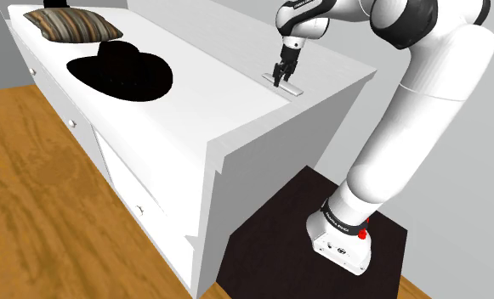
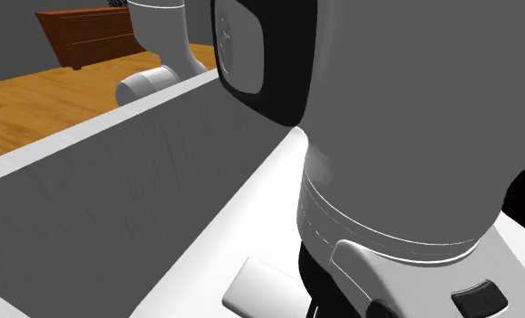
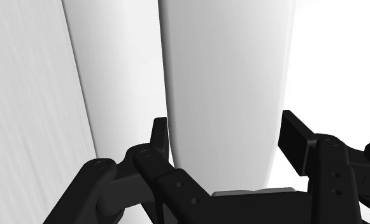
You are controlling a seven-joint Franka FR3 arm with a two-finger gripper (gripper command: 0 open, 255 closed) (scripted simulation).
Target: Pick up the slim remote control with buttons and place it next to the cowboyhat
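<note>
gripper (image 1: 280, 81) clenched on remote (image 1: 296, 89), fingers (image 3: 159, 137) tight vs both long edges | remote pale, slim, flat on white bench (image 1: 219, 106) nr back edge | black cowboy hat (image 1: 122, 68) well apart, twd shoulder view's left | striped cushion (image 1: 70, 25) beyond hat

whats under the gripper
The slim white remote lies under the gripper on the white cabinet top. The gripper covers the remote's middle, and no buttons can be made out.
</note>
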